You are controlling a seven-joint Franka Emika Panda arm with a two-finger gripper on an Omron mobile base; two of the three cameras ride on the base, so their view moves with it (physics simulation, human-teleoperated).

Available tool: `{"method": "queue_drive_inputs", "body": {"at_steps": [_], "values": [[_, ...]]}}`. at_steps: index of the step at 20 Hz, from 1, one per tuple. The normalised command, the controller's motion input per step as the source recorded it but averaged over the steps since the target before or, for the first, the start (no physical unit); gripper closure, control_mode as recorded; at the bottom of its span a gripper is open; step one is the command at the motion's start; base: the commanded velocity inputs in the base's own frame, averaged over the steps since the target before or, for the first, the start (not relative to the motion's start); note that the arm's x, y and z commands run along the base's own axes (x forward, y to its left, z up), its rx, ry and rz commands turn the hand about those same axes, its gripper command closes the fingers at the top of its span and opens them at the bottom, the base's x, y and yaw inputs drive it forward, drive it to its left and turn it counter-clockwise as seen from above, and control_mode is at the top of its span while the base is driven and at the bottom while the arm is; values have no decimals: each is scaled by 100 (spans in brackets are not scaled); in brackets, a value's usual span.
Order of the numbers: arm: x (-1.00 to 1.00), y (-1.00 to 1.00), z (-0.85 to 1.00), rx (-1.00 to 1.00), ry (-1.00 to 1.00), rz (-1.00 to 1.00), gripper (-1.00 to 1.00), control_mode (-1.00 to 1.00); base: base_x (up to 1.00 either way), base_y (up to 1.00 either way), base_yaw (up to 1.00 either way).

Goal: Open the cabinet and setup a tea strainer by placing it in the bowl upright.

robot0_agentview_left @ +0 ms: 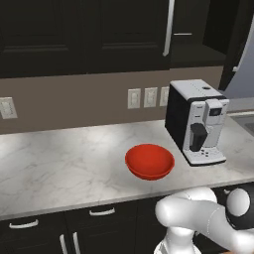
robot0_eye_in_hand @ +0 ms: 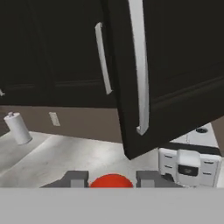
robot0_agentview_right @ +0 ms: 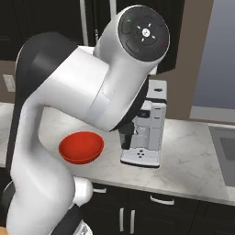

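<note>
The cabinet's right door (robot0_eye_in_hand: 175, 65) stands swung partly out, its long silver bar handle (robot0_eye_in_hand: 140, 65) close in front of the hand camera. The left door (robot0_eye_in_hand: 65, 52) is closed, with its own handle (robot0_eye_in_hand: 103, 57) beside the gap. In the left base view the open door's handle (robot0_agentview_left: 168, 27) hangs tilted beside a dark opening. My gripper (robot0_eye_in_hand: 113, 178) is just short of the open door, its fingertips (robot0_eye_in_hand: 74, 178) apart with nothing between them. The red bowl (robot0_agentview_left: 149, 161) sits on the counter left of the coffee machine, also seen as the bowl (robot0_agentview_right: 81, 147) and the bowl (robot0_eye_in_hand: 111, 180). The tea strainer is out of view.
A black and white coffee machine (robot0_agentview_left: 198, 121) stands right of the bowl on the marble counter (robot0_agentview_left: 59, 163). A paper towel roll (robot0_eye_in_hand: 17, 127) stands far left. Wall outlets (robot0_agentview_left: 141, 97) sit behind the bowl. Dark drawers (robot0_agentview_left: 101, 213) run below. My arm (robot0_agentview_right: 82, 92) blocks much of the right base view.
</note>
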Motion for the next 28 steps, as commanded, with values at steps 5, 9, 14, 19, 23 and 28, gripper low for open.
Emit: {"method": "queue_drive_inputs", "body": {"at_steps": [5,9,14,19,23,28], "values": [[0,95,-4,-13,2,-9,-100,-100,0,0,0],[-2,99,-21,-39,3,-12,-100,-100,0,0,0],[0,77,-3,-57,9,-4,-100,-100,0,0,0],[27,56,-2,-58,3,0,-100,-100,0,0,0],[45,12,-4,-49,1,-2,-100,-100,0,0,0],[50,-20,-48,-38,2,-3,-100,-100,0,0,0]]}}
